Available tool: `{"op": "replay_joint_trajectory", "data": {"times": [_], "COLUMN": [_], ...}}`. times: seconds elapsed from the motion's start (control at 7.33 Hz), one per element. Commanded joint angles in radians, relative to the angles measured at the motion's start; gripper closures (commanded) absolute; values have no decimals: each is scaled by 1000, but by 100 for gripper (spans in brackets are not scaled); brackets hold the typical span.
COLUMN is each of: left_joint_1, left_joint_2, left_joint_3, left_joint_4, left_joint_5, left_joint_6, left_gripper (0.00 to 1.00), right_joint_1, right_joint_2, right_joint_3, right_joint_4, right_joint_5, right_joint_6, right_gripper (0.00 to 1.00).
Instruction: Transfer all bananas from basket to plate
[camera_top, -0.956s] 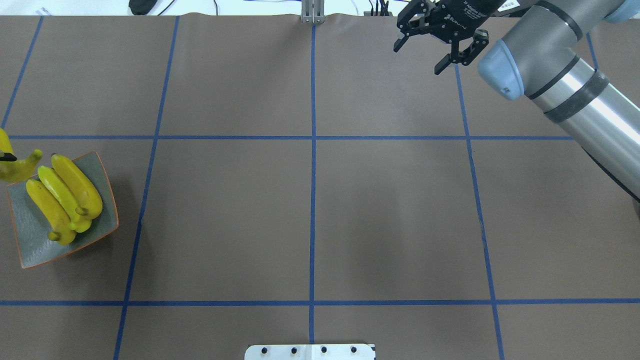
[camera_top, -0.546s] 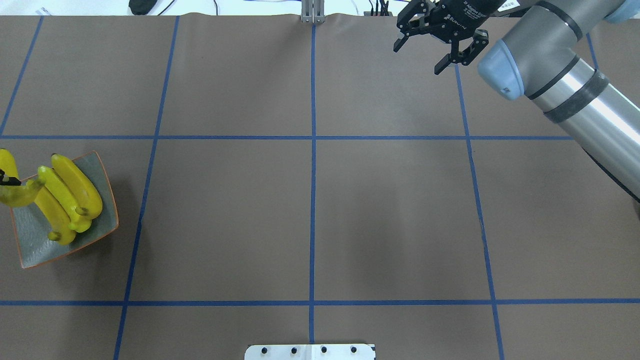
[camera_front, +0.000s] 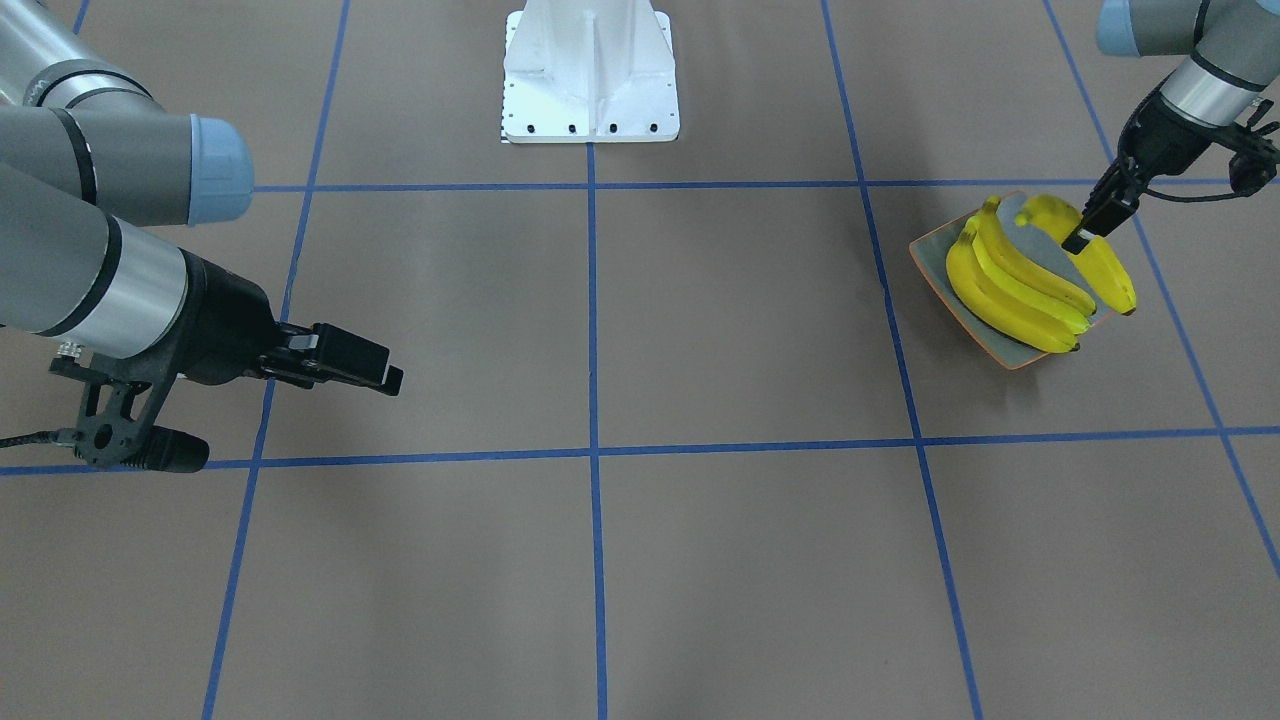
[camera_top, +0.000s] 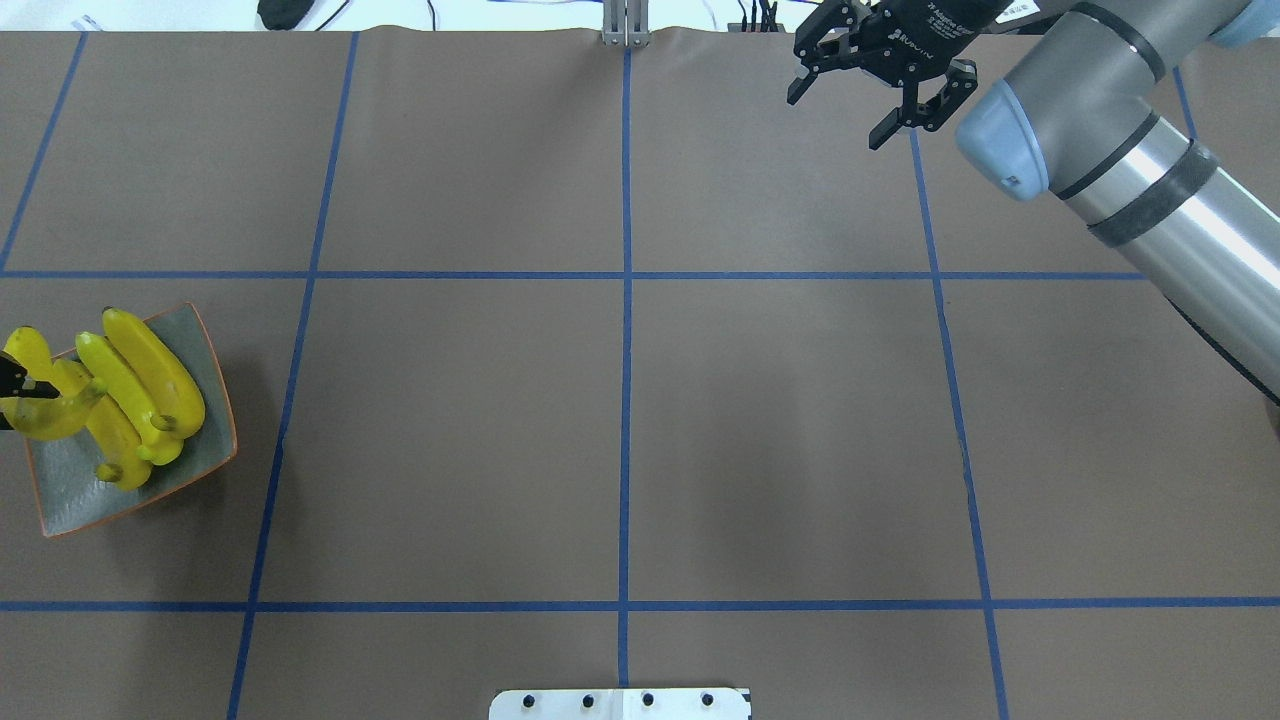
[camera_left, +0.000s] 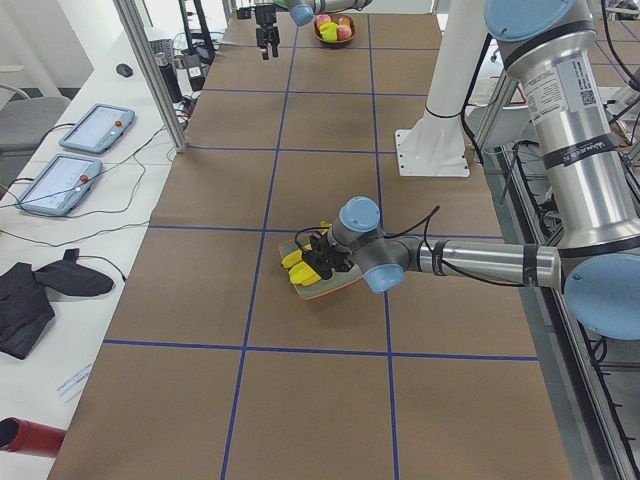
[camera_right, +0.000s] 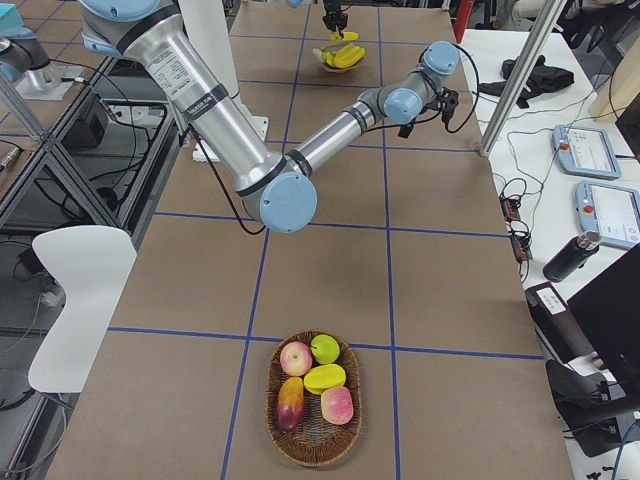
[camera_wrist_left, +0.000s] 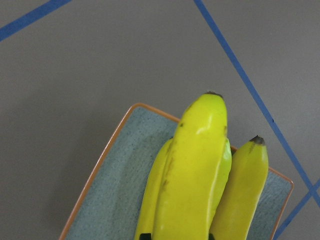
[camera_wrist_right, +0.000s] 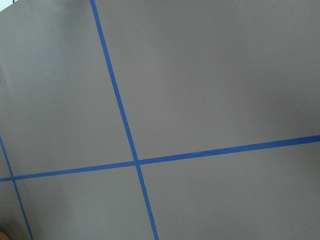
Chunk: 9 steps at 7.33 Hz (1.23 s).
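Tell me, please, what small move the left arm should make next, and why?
Probably ease straight down a little before opening. The left claw grips a fourth banana near the rim of the plate, beside the three bananas lying there, and it looks not yet settled, so dropping it now might roll it off.

"ROBOTIQ" on the right gripper
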Motion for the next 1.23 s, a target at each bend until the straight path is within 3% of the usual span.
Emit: {"op": "replay_joint_trajectory", "data": {"times": [0.0, 0.27, 0.41, 1.09], "left_joint_1": [7, 22, 25, 28], "left_joint_2": [-1, -1, -1, 5], "left_joint_3": [-4, -4, -4, -1], "left_joint_4": [1, 3, 3, 6], "left_joint_5": [-2, -2, -2, -2], "left_joint_6": [-18, -35, -38, -38], "left_gripper": [100, 100, 73, 71], "right_joint_1": [0, 0, 0, -2], "right_joint_2": [-2, -2, -2, -4], "right_joint_3": [0, 0, 0, 0], "right_joint_4": [-1, 1, -1, -1], "right_joint_5": [0, 0, 0, 0], "right_joint_6": [0, 0, 0, 0], "right_gripper": [0, 0, 0, 0]}}
